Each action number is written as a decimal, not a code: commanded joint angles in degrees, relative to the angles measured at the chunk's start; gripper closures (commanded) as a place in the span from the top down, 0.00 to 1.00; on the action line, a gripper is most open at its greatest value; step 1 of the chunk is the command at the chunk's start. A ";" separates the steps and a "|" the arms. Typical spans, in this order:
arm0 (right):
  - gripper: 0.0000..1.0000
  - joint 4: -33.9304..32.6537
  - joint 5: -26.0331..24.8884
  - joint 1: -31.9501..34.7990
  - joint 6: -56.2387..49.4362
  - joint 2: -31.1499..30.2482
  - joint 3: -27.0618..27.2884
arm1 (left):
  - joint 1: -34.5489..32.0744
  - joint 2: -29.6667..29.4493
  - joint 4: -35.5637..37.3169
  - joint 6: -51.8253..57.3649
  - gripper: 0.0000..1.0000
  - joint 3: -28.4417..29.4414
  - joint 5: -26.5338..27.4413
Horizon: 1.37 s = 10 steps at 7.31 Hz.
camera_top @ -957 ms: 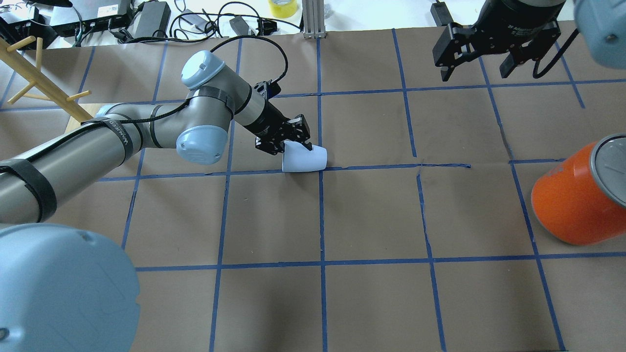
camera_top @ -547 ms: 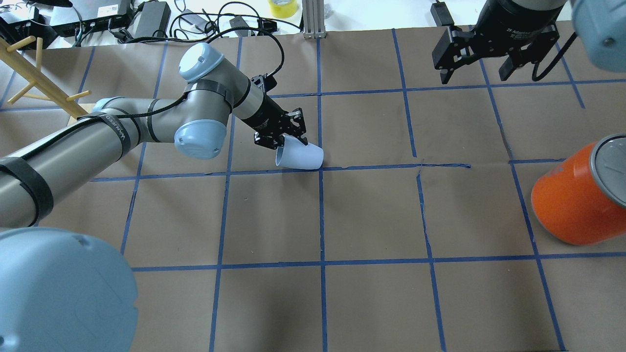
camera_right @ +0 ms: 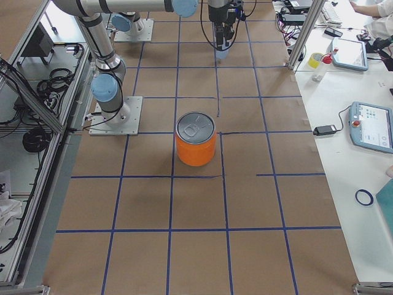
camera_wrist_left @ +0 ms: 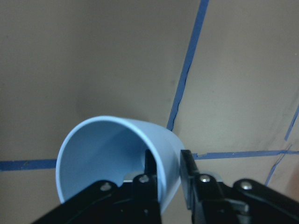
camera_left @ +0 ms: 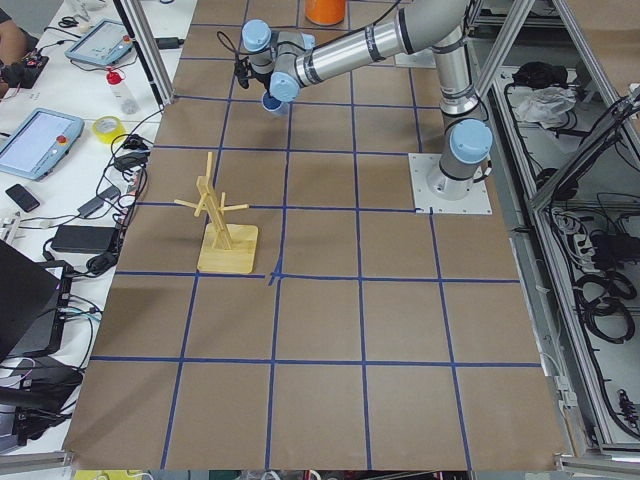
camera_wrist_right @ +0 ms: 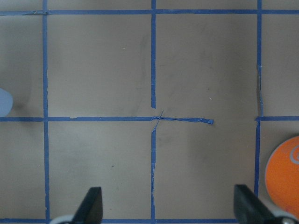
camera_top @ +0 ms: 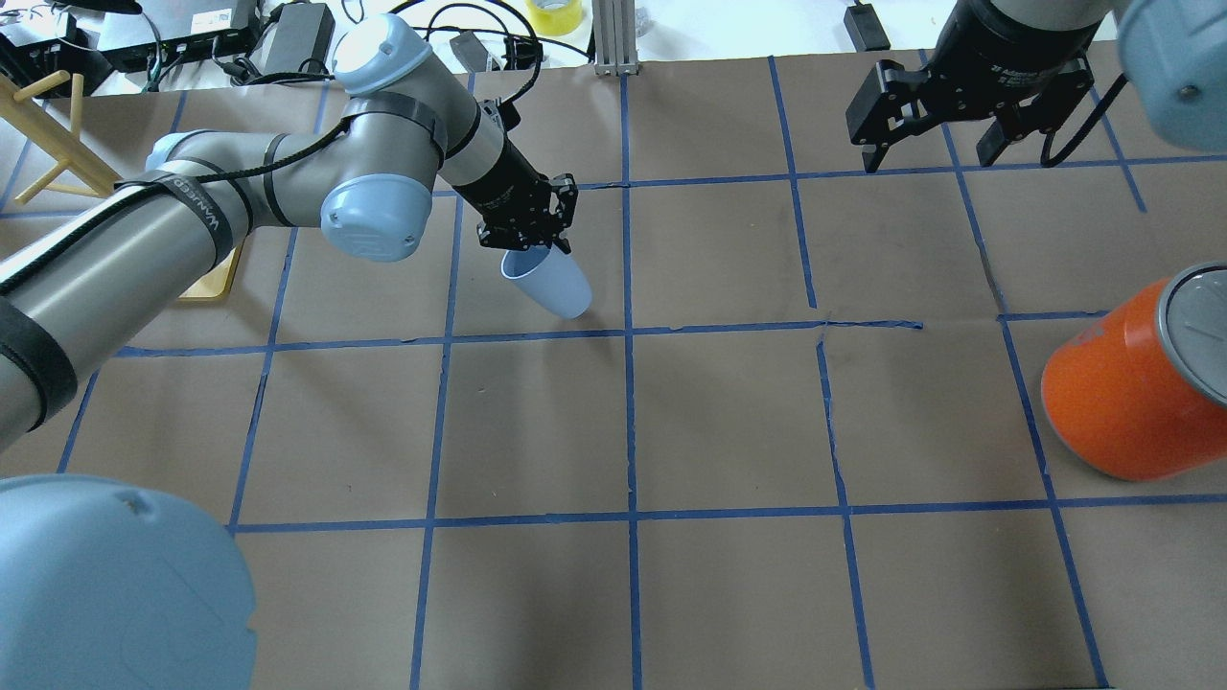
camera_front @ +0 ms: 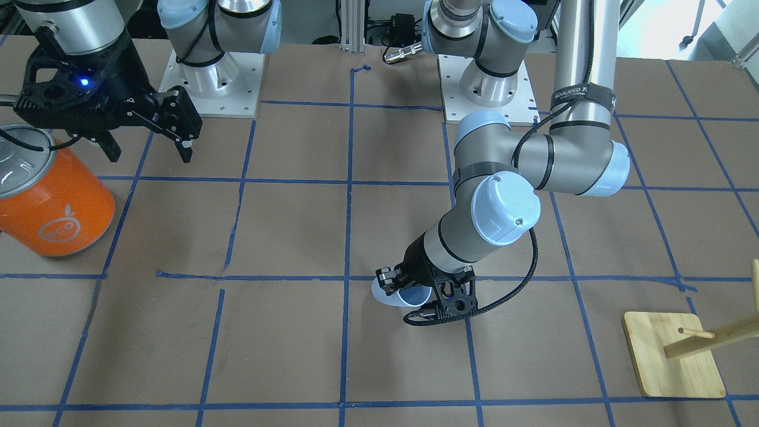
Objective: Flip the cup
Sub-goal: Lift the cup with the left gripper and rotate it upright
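Logged pale wooden peg rack [camera_front: 673, 356] at far left of brown-papered counter [camera_top: 729, 422], well apart from the work.

Found left end effector [camera_top: 539, 247] next, clenched on small pale blue-white tapered plastic cup [camera_top: 554, 287]. In left wrist view, saw the cup wall pinched at the rim, one finger [camera_wrist_left: 150, 170] inside the mouth, the other outside.

Placed cup near counter centre, just left of a blue tape line [camera_top: 628, 259], hanging below and just right of the fingers. Read long axis as tilted, neither flat nor upright: open mouth up and toward the wrist, closed base down and away, toward the right and the robot's side. Could not tell whether base touched counter; saw shadow close under it.

Judged flip part done. Judged next move as wrist rotation to bring axis vertical, then lowering onto the base before letting go. Judged thin rim pinch liable to slip or twist.

Saw right end effector [camera_top: 928, 153] farther right, released, jaws wide apart with nothing between, hovering well apart from cup. Judged left arm much the nearer.

Noted big orange can with silver lid [camera_top: 1112, 393] at far right, upright, well apart from all else.
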 commanded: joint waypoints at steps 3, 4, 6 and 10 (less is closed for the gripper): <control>1.00 0.00 0.12 0.00 0.26 -0.06 0.17 | 2.05 2.33 3.66 16.48 0.00 3.16 21.35; 1.00 0.00 0.12 0.00 0.26 -0.06 0.17 | 4.76 1.98 6.04 19.18 0.00 2.55 22.97; 1.00 0.00 0.12 0.08 0.27 -0.06 0.17 | 8.37 0.05 8.35 20.60 0.00 1.41 22.82; 1.00 0.00 0.21 0.00 0.27 -0.06 0.25 | 10.41 -2.41 8.44 22.63 0.00 0.35 22.90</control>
